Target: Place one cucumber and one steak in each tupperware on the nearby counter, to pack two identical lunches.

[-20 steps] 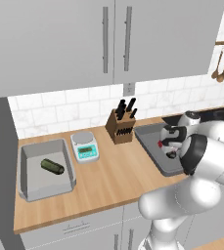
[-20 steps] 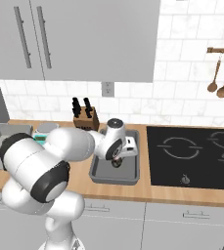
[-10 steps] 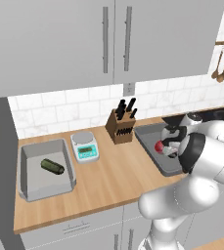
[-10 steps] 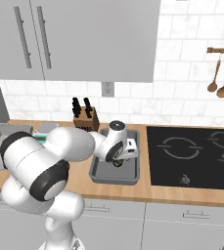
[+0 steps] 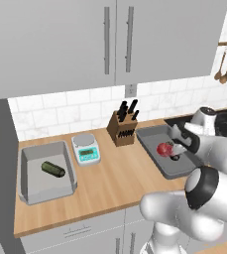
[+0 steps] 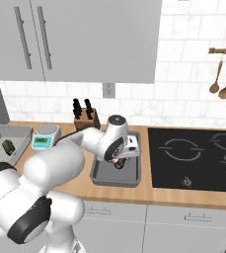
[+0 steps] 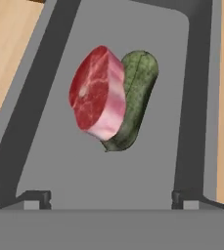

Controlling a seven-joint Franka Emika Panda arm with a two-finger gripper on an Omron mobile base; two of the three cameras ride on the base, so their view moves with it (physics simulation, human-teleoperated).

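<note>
1. The pincer (image 7: 111, 197) hangs over the right tupperware (image 5: 182, 171) with its fingertips spread wide, holding nothing.
2. Inside that box a steak (image 7: 96, 99) lies against a cucumber (image 7: 135, 100).
3. The left tupperware (image 5: 28, 191), at the bench's (image 5: 110, 186) left end, holds another cucumber (image 5: 53, 169).
4. A scale (image 5: 85, 148) and knife block (image 5: 122, 127) stand between the boxes along the tiled wall (image 5: 60, 106); a black hob (image 6: 198, 158) lies right.

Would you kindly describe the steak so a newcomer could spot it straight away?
Start at the black stovetop, then look to the grey tupperware beside it on the wooden counter, under the gripper. Inside lies the steak, a thick red, white-marbled slab with a pink edge, against a dark green cucumber.
</note>
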